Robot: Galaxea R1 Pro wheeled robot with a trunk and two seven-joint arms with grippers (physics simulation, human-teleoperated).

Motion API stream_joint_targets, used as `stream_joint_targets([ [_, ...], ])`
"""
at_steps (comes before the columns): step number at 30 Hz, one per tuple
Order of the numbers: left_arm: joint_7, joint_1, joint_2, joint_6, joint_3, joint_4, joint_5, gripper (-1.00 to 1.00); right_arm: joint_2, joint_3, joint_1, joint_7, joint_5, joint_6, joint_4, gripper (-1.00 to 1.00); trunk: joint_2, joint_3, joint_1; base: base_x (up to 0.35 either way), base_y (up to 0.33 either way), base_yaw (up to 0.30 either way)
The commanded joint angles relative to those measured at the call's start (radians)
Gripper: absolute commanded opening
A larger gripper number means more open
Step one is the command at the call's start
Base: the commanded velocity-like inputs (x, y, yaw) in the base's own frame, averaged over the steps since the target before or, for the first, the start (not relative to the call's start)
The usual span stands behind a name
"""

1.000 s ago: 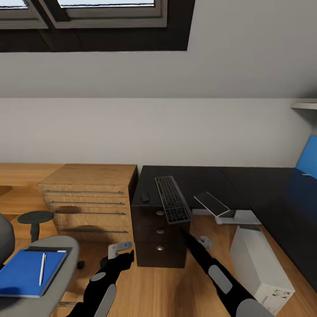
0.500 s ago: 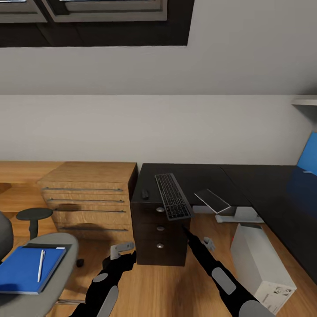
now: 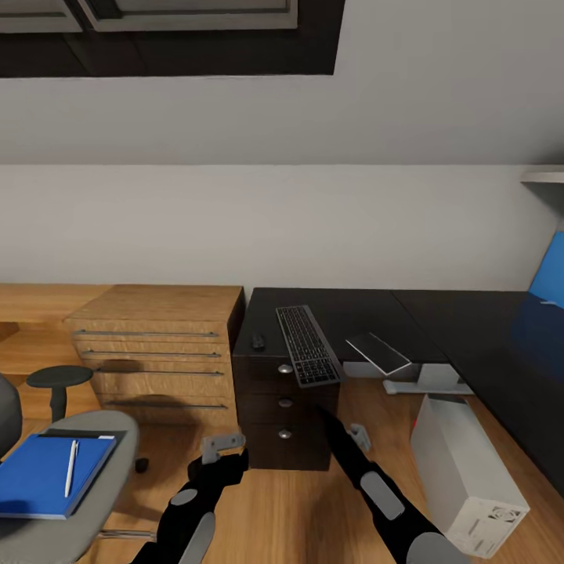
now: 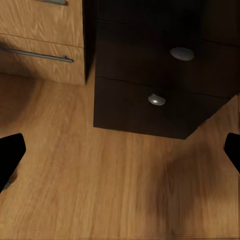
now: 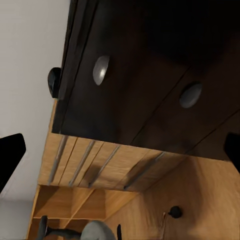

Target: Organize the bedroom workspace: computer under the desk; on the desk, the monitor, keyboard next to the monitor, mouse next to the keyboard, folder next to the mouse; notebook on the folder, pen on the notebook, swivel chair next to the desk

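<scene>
The black desk (image 3: 368, 309) carries the dark keyboard (image 3: 307, 345), which overhangs its front edge, and the small black mouse (image 3: 258, 341) beside it. A thin grey notebook (image 3: 378, 352) tilts off the desk's front edge. The white computer (image 3: 464, 470) leans on the floor at the right. On the swivel chair (image 3: 106, 489) lies the blue folder (image 3: 43, 474) with the pen (image 3: 71, 468) on it. My left gripper (image 3: 221, 446) (image 4: 120, 150) and right gripper (image 3: 357, 435) (image 5: 120, 150) hang open and empty before the drawer unit (image 3: 283, 407). The monitor is out of view.
A light wooden drawer chest (image 3: 160, 348) stands left of the desk, with the swivel chair's black armrest (image 3: 59, 380) in front of it. A blue back panel (image 3: 551, 274) rises at the far right. Open wooden floor (image 3: 290, 509) lies between chair and computer.
The whole view has shifted a little, so the camera moved. Both arms keep nearly the same pose; the right gripper has drifted slightly toward the drawer unit.
</scene>
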Motion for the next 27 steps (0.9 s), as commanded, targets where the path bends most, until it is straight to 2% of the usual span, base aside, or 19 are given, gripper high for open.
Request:
stream_joint_targets([
  [1,0.009,0.004,0.002,0.002,-0.015,-0.001,0.01,1.0,0.001,0.0,-0.001,0.001,-0.027,0.003,-0.001,1.0,-0.001,-0.001,0.0,0.0,0.0,0.0],
  [4,0.009,0.014,0.004,0.001,-0.036,-0.001,0.01,1.0,0.002,-0.004,-0.001,-0.002,-0.077,0.005,-0.003,1.0,-0.001,-0.001,0.0,0.021,0.0,0.0],
  [8,0.009,0.017,0.004,0.001,-0.043,0.0,0.01,1.0,0.002,-0.007,-0.001,-0.001,-0.098,0.004,-0.003,1.0,-0.001,-0.001,0.0,0.185,0.0,0.0],
  [21,0.007,0.018,0.004,0.002,-0.047,0.0,0.011,1.0,-0.001,-0.022,-0.001,-0.001,-0.105,0.004,-0.004,1.0,-0.001,-0.001,0.0,0.146,0.0,0.0],
  [27,0.007,0.018,0.003,0.003,-0.047,0.003,0.01,1.0,-0.002,-0.023,-0.001,-0.001,-0.104,0.004,-0.004,1.0,-0.001,-0.001,0.0,0.055,0.0,0.0],
])
